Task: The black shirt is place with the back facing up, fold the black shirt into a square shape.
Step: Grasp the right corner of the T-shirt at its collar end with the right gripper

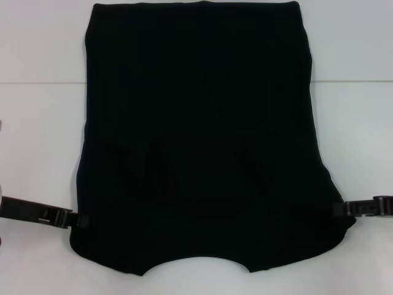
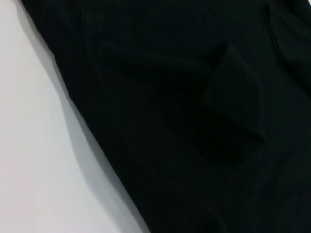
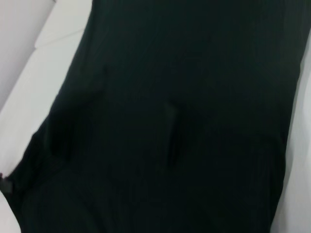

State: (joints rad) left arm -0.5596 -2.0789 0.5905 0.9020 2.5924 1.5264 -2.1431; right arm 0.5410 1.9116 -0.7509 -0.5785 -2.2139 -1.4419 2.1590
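Down at the near edge of the white table (image 1: 37, 135), the black shirt (image 1: 196, 123) shows a curved neckline cut into its closest hem, with both sleeves already folded in over the body so the cloth forms a tall shape, wider near me and narrower toward the far side. No lettering or label shows anywhere on it; the side turned up is plain black, marked only by soft creases fanning out around the folded sleeves.

At the near left corner the left gripper (image 1: 78, 219) reaches in low from the side, its tip touching the shirt's edge. Opposite it, the right gripper (image 1: 339, 208) comes in from the right side and meets the cloth at the matching corner. Both seem to be at the fabric's margin, the left with its fingers closed on it, but whether the right's are closed I cannot tell; the black tips merge with the black cloth.

On either side of the shirt the table lies bare and white, with open room left and right. The wrist views show little besides dark cloth (image 2: 194, 121) against pale surface, one of them crossing a folded sleeve.

Farther off, the shirt's sides run fairly straight, and its far hem lies flat and square close to the table's back edge.
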